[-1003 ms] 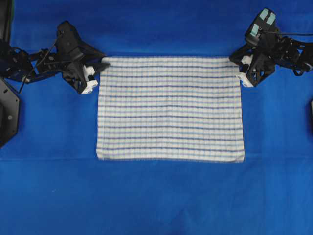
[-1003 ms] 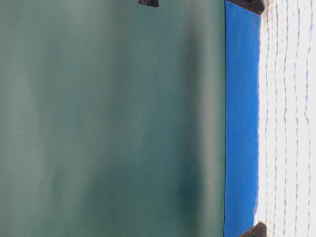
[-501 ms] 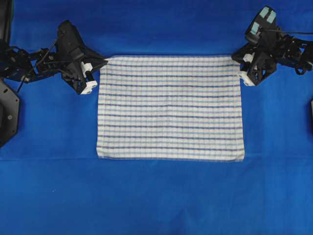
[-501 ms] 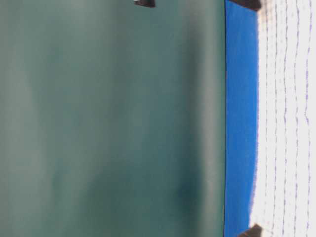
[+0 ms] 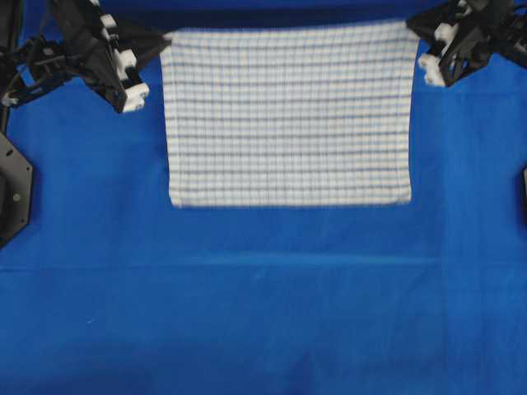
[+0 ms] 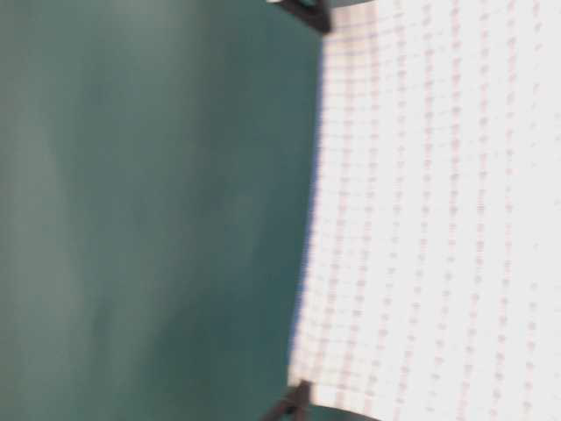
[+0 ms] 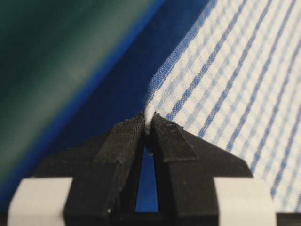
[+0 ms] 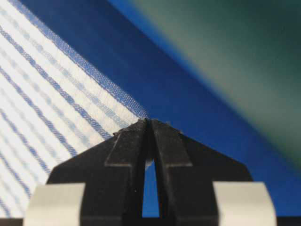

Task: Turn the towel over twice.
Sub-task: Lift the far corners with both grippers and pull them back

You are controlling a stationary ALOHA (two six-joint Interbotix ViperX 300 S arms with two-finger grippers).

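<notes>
The towel (image 5: 288,115), white with blue stripes and a faint check, hangs stretched between both grippers, its far edge lifted off the table. My left gripper (image 5: 163,38) is shut on the towel's far left corner, and in the left wrist view that corner (image 7: 148,114) is pinched between the black fingertips. My right gripper (image 5: 413,31) is shut on the far right corner, which shows at the tips (image 8: 146,120) in the right wrist view. In the table-level view the raised towel (image 6: 429,219) spans much of the picture, blurred.
The plain blue table covering (image 5: 263,321) spreads all round, with a fold line across it in front of the towel. Dark arm bases stand at the left edge (image 5: 12,189). A green wall (image 6: 149,210) stands behind the table.
Both grippers rose and moved toward the far side, lifting the towel's far edge; its near edge slid away from the front. The left gripper closed on the corner.
</notes>
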